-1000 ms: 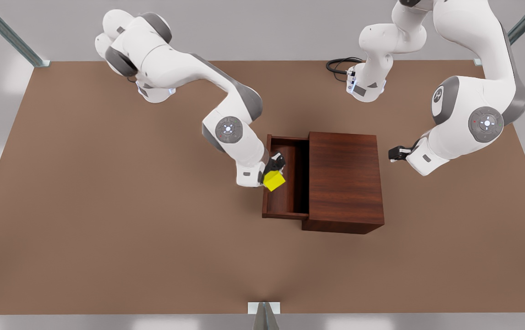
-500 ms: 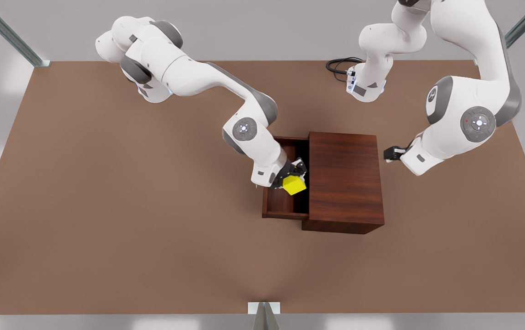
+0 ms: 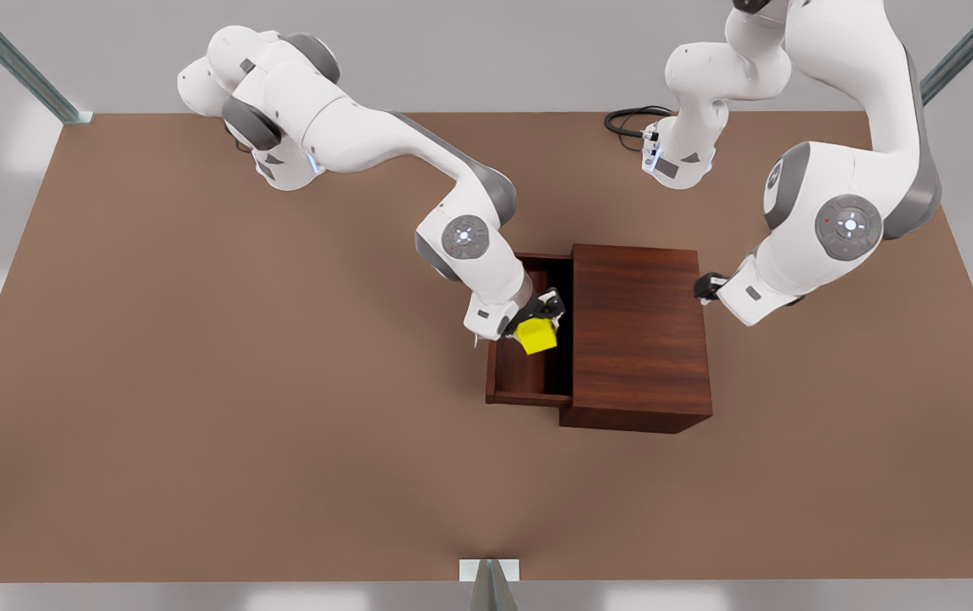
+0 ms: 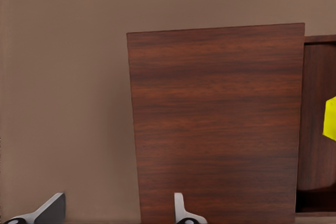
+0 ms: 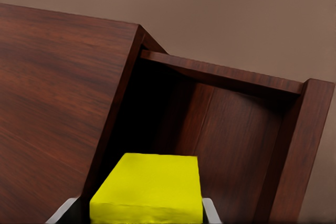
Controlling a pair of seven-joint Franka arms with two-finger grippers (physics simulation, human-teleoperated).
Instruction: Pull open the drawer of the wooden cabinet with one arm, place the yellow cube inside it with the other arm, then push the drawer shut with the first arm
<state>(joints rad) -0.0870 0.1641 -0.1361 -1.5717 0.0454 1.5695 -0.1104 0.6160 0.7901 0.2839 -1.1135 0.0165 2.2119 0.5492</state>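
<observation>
While the right gripper (image 3: 540,316) holds the yellow cube (image 3: 536,336) tight between its fingers (image 5: 209,209), it hangs over the open drawer (image 3: 527,386), on the front view's left. Half a second ago the cube sat a bit nearer the wooden cabinet (image 3: 638,335); now it has slid back toward the drawer's front panel and looks slightly higher in the picture. The drawer sticks out from the cabinet's side, and its floor on the near side of the cube is bare. The left gripper (image 3: 705,287) has moved in from the front view's right and now sits right at the cabinet's far top corner. Its fingers (image 4: 181,209) are spread apart and hold nothing. The brown table (image 3: 215,407) stretches wide and flat around the cabinet. Grey floor and metal posts (image 3: 15,64) stand at the table's corners.
</observation>
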